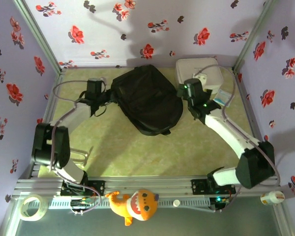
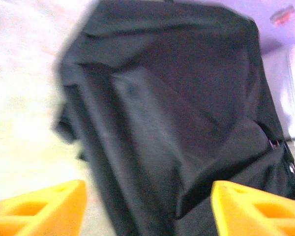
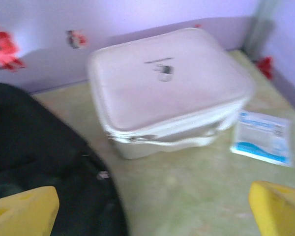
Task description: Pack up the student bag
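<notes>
- Facing the student bag (image 2: pixel 162 98), the left claw (image 2: pixel 147 196) has its two yellow fingers (image 2: pixel 44 209) set far apart at the lower corners of the left wrist view, with nothing pinched between them.
- The bag lies straight ahead of that claw and reaches in between its fingers. It is black soft fabric, creased into broad folds (the view is blurred, so finer detail is lost).
- Whether either finger of the left claw touches the fabric cannot be told.
- The right claw (image 3: pixel 153 196) is spread wide as well and grips nothing. Bare green table (image 3: pixel 196 167) shows between its yellow fingers.
- Straight ahead of the right claw sits a white zip case (image 3: pixel 167 83), a rounded square lying flat on the table, with the wall close behind it.
- To the left of the right claw, the bag's black edge comes up beside the left finger. Whether they touch cannot be told.
- The bag and the case lie near each other, with a strip of table between them.
- Ahead and to the right of the right claw, a flat white-and-blue packet (image 3: pixel 263 137) lies on the table just beside the case.
- In the top view the bag lies between the two claws. The left claw is at its left side and the right claw at its upper right, next to the case.
- Well behind both claws, at the arms' bases, an orange plush shark (image 1: pixel 135 204) lies on the near rail, with a roll of tape (image 1: pixel 32 206) off to its left.
</notes>
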